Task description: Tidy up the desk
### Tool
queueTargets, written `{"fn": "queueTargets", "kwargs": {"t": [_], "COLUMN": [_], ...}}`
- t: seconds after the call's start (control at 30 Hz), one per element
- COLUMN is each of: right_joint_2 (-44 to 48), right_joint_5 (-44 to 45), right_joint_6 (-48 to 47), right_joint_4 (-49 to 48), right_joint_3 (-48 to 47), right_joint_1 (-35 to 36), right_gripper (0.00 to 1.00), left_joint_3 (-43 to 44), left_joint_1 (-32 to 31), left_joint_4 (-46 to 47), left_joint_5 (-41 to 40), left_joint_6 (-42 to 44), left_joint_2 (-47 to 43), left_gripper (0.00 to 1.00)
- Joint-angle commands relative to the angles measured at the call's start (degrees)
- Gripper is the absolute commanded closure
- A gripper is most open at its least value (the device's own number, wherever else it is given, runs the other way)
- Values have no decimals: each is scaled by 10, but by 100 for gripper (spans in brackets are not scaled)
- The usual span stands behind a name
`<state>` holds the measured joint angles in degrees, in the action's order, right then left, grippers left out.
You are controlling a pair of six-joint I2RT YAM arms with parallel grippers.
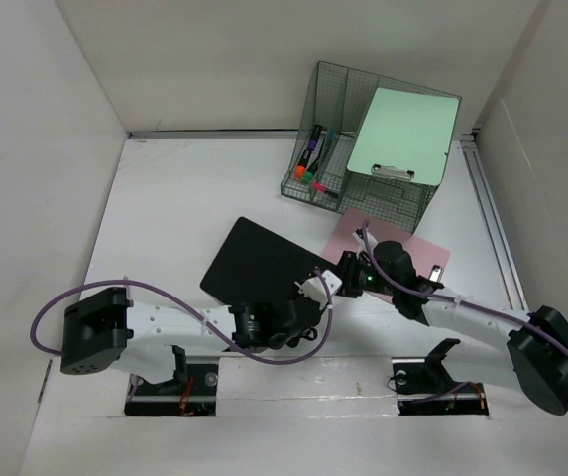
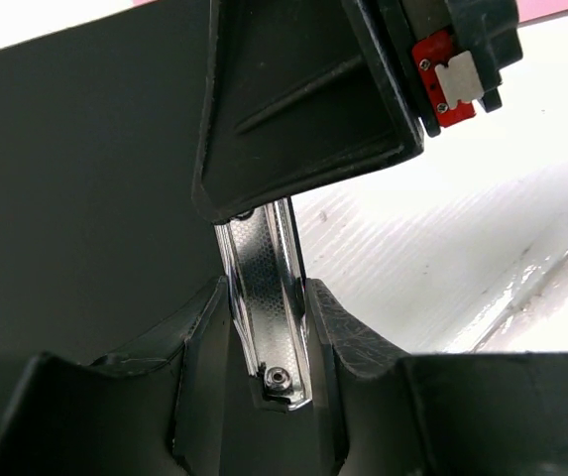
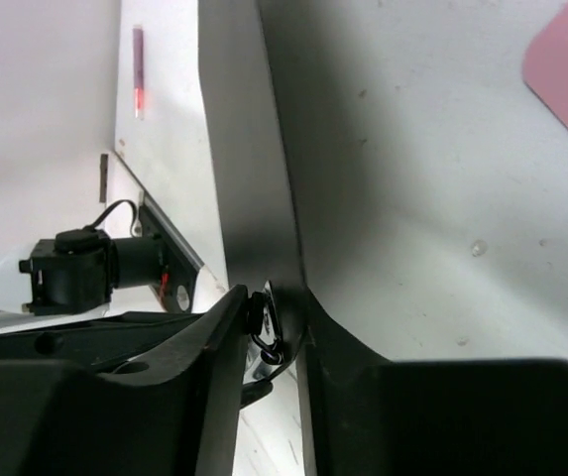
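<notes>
**Operator:** Report the boundaries and open room.

**Technician:** The desk [image 1: 165, 198] is a flat white tabletop closed in by white panel walls [image 1: 46, 119] at the left, far and right sides. The arm bases sit at its near edge. Its far-left corner is bare surface. A wire-mesh organizer [image 1: 333, 109] stands at the far right, near the back wall. It holds a green clipboard [image 1: 402, 134], which leans tilted over its top. A pink clipboard [image 1: 348, 238] lies flat just in front of the organizer, partly under the right arm. A black clipboard [image 1: 254, 263] occupies the centre, and both grippers meet at its right corner.

**Operator:** Jaw condition, left gripper [image 2: 269, 307]?

**Technician:** The jaws are closed to a narrow gap and pinch the metal clip [image 2: 264, 288] of the black clipboard. Both fingers touch the clip's sides.

**Operator:** Right gripper [image 3: 274, 317]?

**Technician:** The jaws are nearly closed and straddle the board's thin edge at the clip end. The right gripper sits directly opposite the left gripper, very close to it.
</notes>
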<state>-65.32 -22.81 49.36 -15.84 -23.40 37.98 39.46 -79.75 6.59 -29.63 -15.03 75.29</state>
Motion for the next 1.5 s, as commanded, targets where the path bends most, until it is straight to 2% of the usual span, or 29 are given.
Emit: {"fn": "queueTargets", "kwargs": {"t": [0.0,0.07,0.1,0.17,0.3,0.4,0.5,0.53,0.57,0.6,0.63,0.67,0.8,1.0,1.07,1.2,1.3,1.33,1.37,1.47], "right_joint_2": [-14,-17,-17,-11,26,71,98,99,99,96,92,88,73,75,90,126,156,164,174,206], "right_joint_5": [-27,-29,-29,-27,-1,36,66,73,84,84,85,83,75,98,136,204,276,296,353,420], "right_joint_6": [7,8,7,6,6,-7,-22,-27,-32,-32,-35,-36,-37,-66,-75,-83,-58,-51,-41,3], "right_joint_4": [-58,-68,-68,-67,-55,-20,-1,6,8,8,8,9,7,19,46,58,57,58,60,49], "right_joint_3": [2,2,-1,-2,-7,-28,-54,-62,-77,-85,-93,-112,-167,-256,-296,-319,-306,-306,-290,-258], "right_joint_1": [5,5,11,17,17,17,17,17,17,17,17,17,17,1,-17,-68,-126,-139,-150,-194], "right_gripper": [73,76,86,100,100,100,100,100,100,100,100,100,100,100,100,100,100,100,100,100], "left_joint_3": [30,26,24,22,30,42,18,9,-9,-19,-26,-36,-48,-57,-58,-60,-76,-78,-77,-74], "left_joint_1": [2,2,2,2,2,2,2,2,2,2,2,2,2,2,2,2,2,2,2,2], "left_joint_4": [20,20,22,18,-6,-45,-33,-21,-2,7,14,27,24,20,-4,-23,22,22,28,34], "left_joint_5": [-25,-31,-31,-39,-80,-130,-155,-155,-161,-161,-165,-178,-232,-326,-357,-364,-331,-326,-321,-302], "left_joint_6": [11,9,9,8,-20,-65,-78,-77,-77,-78,-78,-78,-85,-99,-126,-151,-129,-125,-119,-117], "left_joint_2": [-21,-29,-31,-38,-48,-73,-142,-188,-236,-237,-283,-305,-406,-478,-481,-481,-466,-458,-449,-400], "left_gripper": [100,100,100,100,100,90,63,45,33,33,26,24,22,22,22,21,21,21,21,21]}}
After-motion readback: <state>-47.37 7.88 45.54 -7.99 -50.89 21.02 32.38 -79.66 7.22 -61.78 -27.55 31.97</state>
